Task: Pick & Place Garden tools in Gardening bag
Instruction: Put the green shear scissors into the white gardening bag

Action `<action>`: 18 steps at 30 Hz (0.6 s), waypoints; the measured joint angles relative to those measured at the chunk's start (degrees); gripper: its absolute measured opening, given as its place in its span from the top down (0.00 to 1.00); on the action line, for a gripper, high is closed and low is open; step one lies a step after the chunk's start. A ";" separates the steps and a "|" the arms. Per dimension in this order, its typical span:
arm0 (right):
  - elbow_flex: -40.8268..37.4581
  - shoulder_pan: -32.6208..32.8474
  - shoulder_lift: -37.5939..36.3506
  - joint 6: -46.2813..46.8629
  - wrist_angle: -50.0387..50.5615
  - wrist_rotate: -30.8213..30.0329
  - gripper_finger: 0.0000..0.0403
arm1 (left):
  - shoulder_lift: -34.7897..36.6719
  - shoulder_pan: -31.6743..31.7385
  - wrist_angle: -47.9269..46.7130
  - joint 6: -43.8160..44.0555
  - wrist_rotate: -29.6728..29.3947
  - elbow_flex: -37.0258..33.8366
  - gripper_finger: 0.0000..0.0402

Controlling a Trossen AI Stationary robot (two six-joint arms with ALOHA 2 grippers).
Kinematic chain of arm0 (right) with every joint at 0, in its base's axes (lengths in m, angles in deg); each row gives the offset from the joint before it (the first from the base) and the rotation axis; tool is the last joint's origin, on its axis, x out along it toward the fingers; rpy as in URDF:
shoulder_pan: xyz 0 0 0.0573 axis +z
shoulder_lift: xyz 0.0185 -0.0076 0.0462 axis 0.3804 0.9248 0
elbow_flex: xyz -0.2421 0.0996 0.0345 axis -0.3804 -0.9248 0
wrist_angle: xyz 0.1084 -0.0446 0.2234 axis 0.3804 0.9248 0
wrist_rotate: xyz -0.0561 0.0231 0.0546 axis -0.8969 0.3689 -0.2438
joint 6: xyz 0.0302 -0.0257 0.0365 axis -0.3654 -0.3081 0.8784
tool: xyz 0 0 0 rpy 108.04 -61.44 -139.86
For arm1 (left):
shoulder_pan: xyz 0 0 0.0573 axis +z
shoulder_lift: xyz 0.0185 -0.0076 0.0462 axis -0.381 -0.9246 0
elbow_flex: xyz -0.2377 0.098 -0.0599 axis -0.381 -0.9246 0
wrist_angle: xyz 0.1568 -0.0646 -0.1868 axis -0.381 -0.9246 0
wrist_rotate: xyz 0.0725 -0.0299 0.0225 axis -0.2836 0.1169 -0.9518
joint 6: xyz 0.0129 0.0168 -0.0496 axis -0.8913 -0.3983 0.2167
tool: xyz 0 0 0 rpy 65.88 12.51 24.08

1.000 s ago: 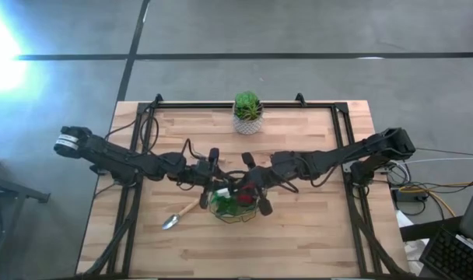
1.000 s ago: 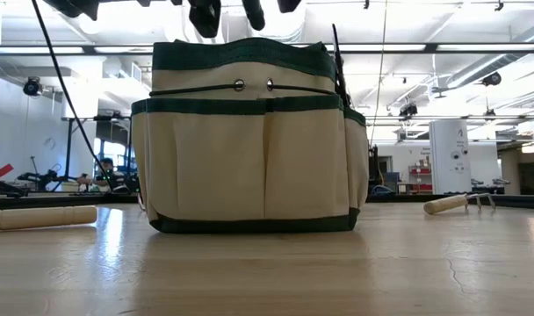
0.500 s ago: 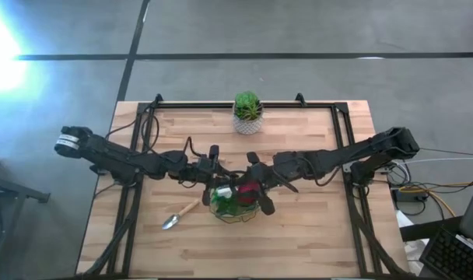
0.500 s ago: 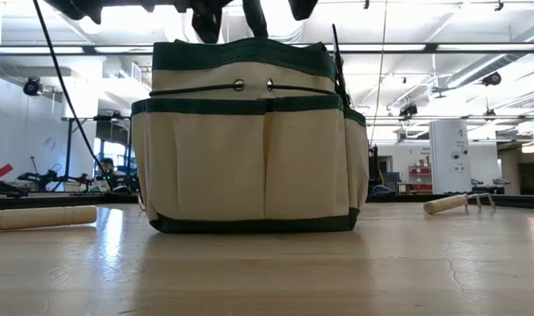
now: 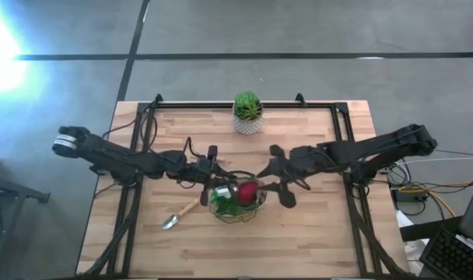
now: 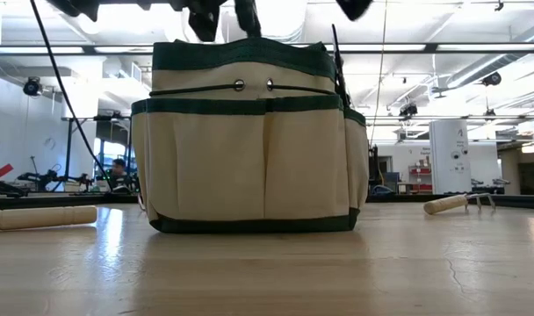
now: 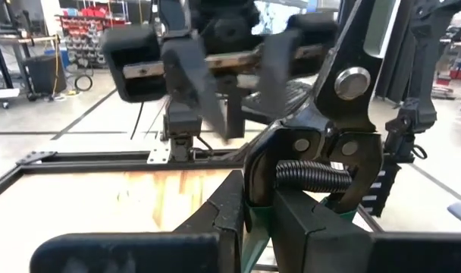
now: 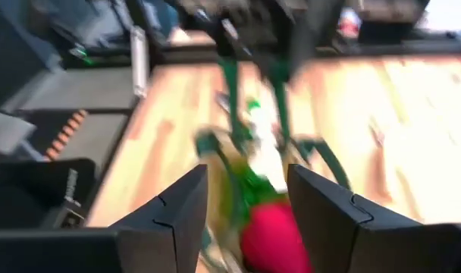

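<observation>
The gardening bag (image 5: 236, 200) stands upright near the middle of the table (image 5: 314, 233), its pockets facing the near edge in the low view. Inside its open mouth lie a red item (image 5: 248, 190) and green contents. A pair of pruning shears (image 7: 333, 144) is held in the left gripper, seen close in the left wrist view.

The left gripper (image 5: 211, 173) is at the bag's left rim; its fingers are closed on the shears. The right gripper (image 5: 282, 176) hovers just right of the bag, fingers spread and holding nothing.

A wooden-handled trowel (image 5: 180, 215) lies on the table left of the bag, apart from it. A wooden-handled rake (image 6: 456, 203) lies right of the bag in the low view. A potted plant (image 5: 248, 112) stands at the far edge.
</observation>
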 joint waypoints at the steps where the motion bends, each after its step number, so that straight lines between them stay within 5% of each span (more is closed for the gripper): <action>1: -0.23 0.00 -0.63 0.35 1.57 -0.98 0.58 | 0.61 0.00 -0.77 -0.04 0.00 0.05 0.90; 11: -9.83 0.11 -9.10 4.30 3.43 -11.49 0.66 | 5.07 -1.71 -5.81 0.47 -7.11 -1.07 0.90; 18: -18.08 0.09 -17.20 9.69 3.00 -18.90 0.70 | 8.89 -6.33 -12.47 2.12 -17.70 -0.89 0.90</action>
